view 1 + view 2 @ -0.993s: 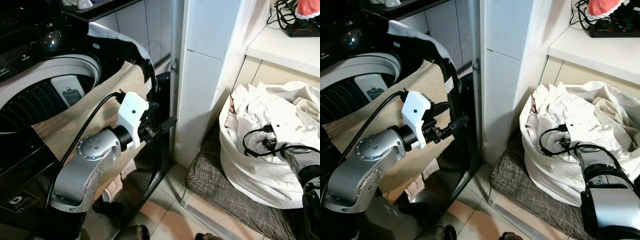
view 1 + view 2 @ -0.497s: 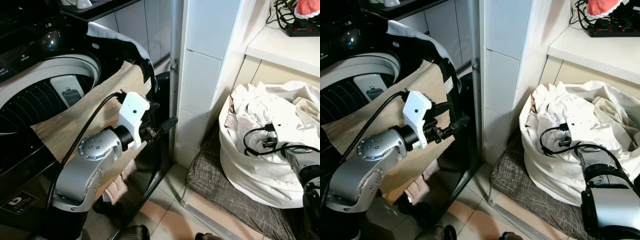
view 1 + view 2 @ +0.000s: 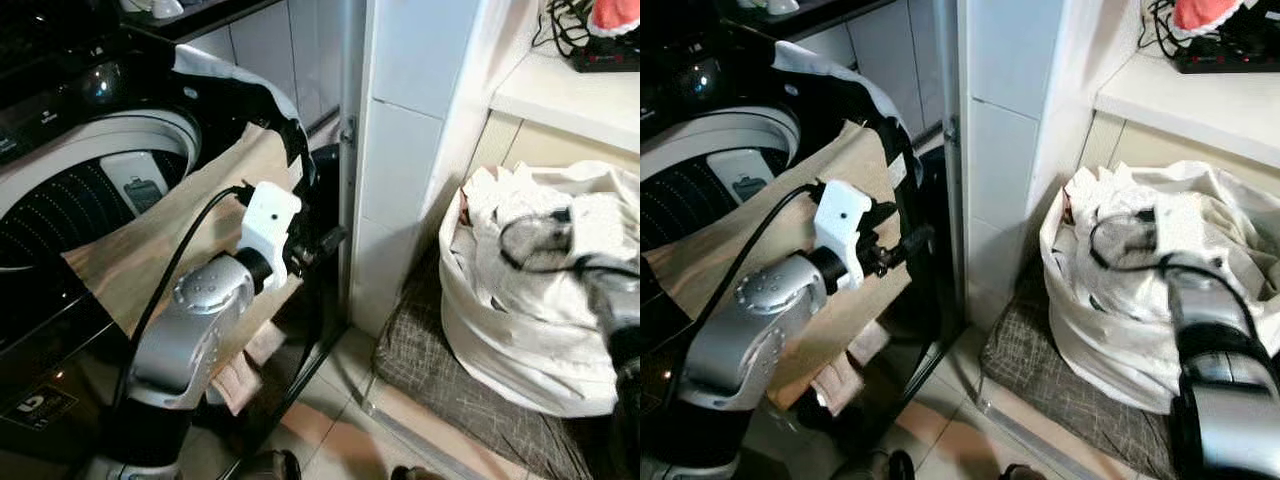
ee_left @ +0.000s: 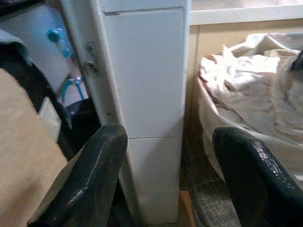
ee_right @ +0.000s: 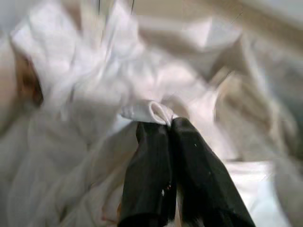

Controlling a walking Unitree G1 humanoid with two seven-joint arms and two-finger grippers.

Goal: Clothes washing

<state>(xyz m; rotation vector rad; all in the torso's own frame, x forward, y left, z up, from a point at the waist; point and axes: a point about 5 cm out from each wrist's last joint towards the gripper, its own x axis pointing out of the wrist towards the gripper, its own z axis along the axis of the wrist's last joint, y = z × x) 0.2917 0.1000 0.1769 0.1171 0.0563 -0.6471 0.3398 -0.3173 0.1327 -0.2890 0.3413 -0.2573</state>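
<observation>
A white tiled pillar (image 3: pixel 405 150) stands beside a grey checked mat (image 3: pixel 450 395).

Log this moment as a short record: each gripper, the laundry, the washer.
left gripper: open, holding nothing, beside the tiled pillar
right gripper: shut on a fold of white cloth in the laundry bag
washer: top open, tan cloth draped over its rim
floor mat: under the bag

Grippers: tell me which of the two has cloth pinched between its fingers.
The right gripper: its fingers are shut on a fold of white laundry in the bag. The left gripper is open, holding nothing.
</observation>
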